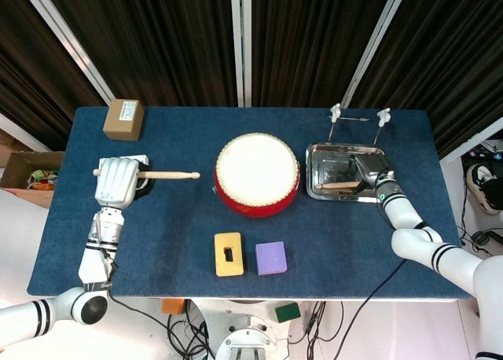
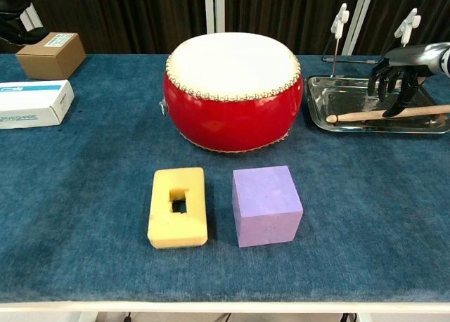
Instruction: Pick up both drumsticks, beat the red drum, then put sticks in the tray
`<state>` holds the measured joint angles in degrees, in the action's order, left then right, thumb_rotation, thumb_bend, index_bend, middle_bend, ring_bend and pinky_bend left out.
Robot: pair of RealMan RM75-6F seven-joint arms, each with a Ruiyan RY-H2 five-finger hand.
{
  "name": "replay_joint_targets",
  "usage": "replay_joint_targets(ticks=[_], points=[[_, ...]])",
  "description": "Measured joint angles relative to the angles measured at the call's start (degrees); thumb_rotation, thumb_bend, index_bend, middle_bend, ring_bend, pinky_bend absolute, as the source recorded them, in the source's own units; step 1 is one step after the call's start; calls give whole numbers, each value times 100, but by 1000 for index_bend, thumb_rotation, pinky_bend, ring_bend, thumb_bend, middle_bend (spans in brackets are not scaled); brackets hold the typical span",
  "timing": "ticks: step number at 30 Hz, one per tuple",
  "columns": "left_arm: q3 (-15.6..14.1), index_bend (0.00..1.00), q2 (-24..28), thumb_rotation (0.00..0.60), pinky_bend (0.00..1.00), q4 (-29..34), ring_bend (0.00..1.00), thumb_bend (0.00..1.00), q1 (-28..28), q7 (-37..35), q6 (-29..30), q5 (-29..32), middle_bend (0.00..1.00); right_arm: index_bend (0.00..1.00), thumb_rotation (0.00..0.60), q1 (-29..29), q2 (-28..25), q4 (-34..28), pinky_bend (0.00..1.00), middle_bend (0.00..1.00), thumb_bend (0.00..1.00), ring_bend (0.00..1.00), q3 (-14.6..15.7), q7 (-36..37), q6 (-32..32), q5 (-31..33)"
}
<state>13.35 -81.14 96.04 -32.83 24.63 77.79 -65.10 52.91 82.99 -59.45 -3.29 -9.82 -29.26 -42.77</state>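
I am finishing the drop: my right hand (image 2: 395,72), fingers apart, is hovering over one drumstick (image 2: 387,114) lying in the tray (image 1: 317,171); my left hand (image 1: 116,181) is gripping the other drumstick (image 1: 167,175), which I judge must travel past the red drum (image 1: 258,174) next

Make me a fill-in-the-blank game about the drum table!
1. The drum has a white top and a ____ side.
2. One drumstick lies in the shiny metal ____.
3. The other drumstick is held by the robot's ____ hand.
4. In front of the drum, beside the yellow foam block, sits a ____ cube.

Missing words: red; tray; left; purple
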Motion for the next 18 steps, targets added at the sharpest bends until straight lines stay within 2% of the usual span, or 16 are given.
replay_joint_targets(ticks=[5, 10, 12, 18], points=[[-24, 985, -24, 600, 1000, -20, 1000, 336, -5, 36, -61, -51, 990, 151, 600, 29, -188, -339, 185, 253, 125, 97, 50, -227, -94, 391], [-38, 981, -45, 600, 1000, -22, 1000, 336, -52, 129, -179, -58, 987, 156, 600, -35, -551, -1001, 185, 301, 125, 105, -6, -245, -418, 242], [-42, 977, -46, 600, 1000, -13, 1000, 337, -88, 214, -246, -41, 984, 181, 600, -99, -817, -1447, 189, 340, 125, 117, -58, -211, -616, 48], [32, 959, -66, 600, 1000, 120, 996, 335, -288, 514, -542, 193, 975, 250, 600, -334, -1864, -3005, 205, 376, 142, 134, -259, -89, -1228, -615]])
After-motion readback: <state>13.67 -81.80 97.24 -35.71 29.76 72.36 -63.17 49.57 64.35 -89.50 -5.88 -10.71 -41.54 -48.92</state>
